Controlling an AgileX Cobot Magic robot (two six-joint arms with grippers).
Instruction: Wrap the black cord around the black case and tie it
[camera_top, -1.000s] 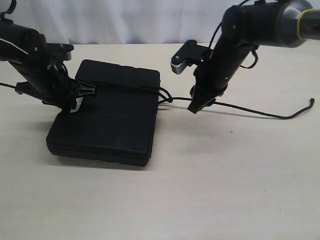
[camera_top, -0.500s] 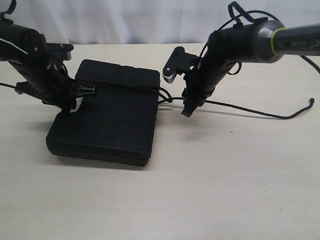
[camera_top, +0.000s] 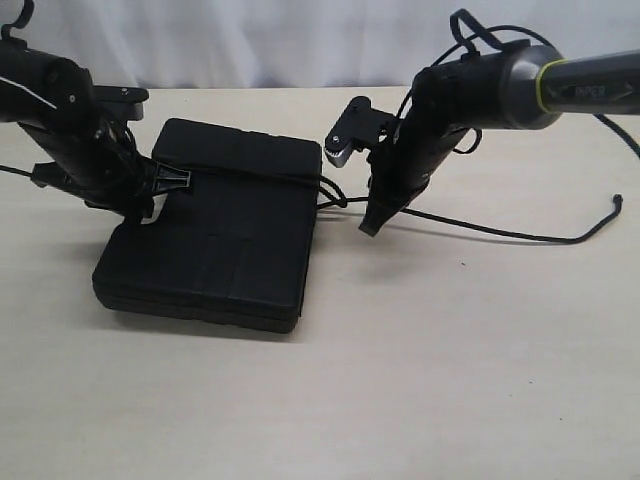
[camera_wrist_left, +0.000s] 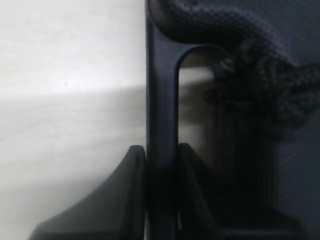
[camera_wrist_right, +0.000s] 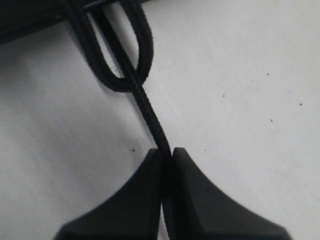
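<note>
Leftward has crept the right hand (camera_top: 370, 224), pinching one black cord (camera_top: 500, 232); left hand (camera_top: 166, 180) clamps one black case (camera_top: 230, 245).

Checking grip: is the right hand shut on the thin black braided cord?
Shut. The right hand pinches the thin black braided cord between its closed fingertips.

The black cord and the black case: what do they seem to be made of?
The black cord looks like braided fibre, matte: its surface shows a woven twist. The black case looks like moulded plastic, matte: fine stippled grain and rounded edges show.
</note>
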